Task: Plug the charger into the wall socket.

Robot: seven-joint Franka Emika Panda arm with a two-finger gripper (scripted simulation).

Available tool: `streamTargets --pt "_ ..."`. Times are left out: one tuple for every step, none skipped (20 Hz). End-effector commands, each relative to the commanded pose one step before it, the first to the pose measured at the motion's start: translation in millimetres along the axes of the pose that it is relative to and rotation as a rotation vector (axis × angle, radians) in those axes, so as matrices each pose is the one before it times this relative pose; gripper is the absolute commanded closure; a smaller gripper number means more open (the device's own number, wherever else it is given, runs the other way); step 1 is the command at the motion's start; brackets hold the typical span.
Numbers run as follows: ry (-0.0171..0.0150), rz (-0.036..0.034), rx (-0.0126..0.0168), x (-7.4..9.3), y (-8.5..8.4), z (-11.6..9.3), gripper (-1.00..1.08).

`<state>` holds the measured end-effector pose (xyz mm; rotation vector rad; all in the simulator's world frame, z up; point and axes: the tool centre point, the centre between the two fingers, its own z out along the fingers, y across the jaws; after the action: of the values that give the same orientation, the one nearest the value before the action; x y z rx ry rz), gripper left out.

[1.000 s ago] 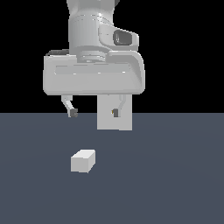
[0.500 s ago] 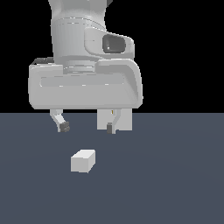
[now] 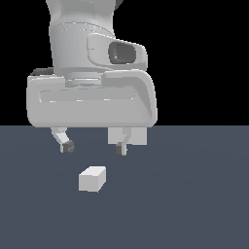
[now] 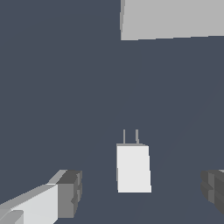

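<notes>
The charger (image 3: 92, 178) is a small light grey-white block lying on the dark floor; in the wrist view the charger (image 4: 133, 168) shows two thin prongs pointing toward the wall socket. My gripper (image 3: 93, 147) hangs open just above and behind it, nothing between the fingers. In the wrist view the gripper (image 4: 142, 190) straddles the block, a dark pad (image 4: 70, 193) on either side, apart from it. The wall socket (image 3: 136, 136) is mostly hidden behind the hand in the exterior view; the wall socket (image 4: 173, 18) appears as a flat light grey plate in the wrist view, slots not visible.
A dark blue-grey floor (image 3: 194, 204) spreads under everything, with black background above the horizon.
The arm has come down and toward the camera, its fingers now lower and closer to the charger. The hand covers more of the wall socket. The charger has not moved.
</notes>
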<state>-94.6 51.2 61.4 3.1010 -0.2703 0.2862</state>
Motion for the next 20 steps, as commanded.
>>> streamTargets --pt "-0.00046 -0.00033 -0.00020 0.86 0.25 -0.36 -0.92" --pt "0.00000 0.00000 0.00000 0.14 0.13 -0.18 -0.92" --pt "0.00000 0.00000 0.00000 -0.42 -0.23 0.35 -0.92" --pt "0.00000 0.00000 0.00000 -0.06 0.00 0.25 -0.92" --pt "0.00000 0.00000 0.00000 -0.17 0.01 0.76 -0.92" --pt "0.00000 0.00000 0.00000 -0.28 0.02 1.26 -0.92" --pt "0.00000 0.00000 0.00000 -0.39 0.03 1.76 -0.92" --pt "0.00000 0.00000 0.00000 -0.50 0.04 2.26 -0.92" --pt "0.00000 0.00000 0.00000 -0.60 0.04 2.75 -0.92" --pt "0.00000 0.00000 0.00000 -0.71 0.05 3.24 -0.92" --pt "0.00000 0.00000 0.00000 -0.80 0.06 3.73 -0.92" --pt "0.00000 0.00000 0.00000 -0.89 0.06 4.20 -0.92" --pt "0.00000 0.00000 0.00000 -0.96 0.06 4.66 -0.92" --pt "0.00000 0.00000 0.00000 -0.91 0.05 4.63 -0.92" --pt "0.00000 0.00000 0.00000 -0.77 0.03 4.12 -0.92" --pt "0.00000 0.00000 0.00000 -0.64 0.01 3.61 -0.92" --pt "0.00000 0.00000 0.00000 -0.51 0.00 3.11 -0.92" --pt "0.00000 0.00000 0.00000 -0.40 -0.01 2.62 -0.92" --pt "0.00000 0.00000 0.00000 -0.30 -0.01 2.14 -0.92" --pt "0.00000 0.00000 0.00000 -0.22 -0.02 1.66 -0.92"
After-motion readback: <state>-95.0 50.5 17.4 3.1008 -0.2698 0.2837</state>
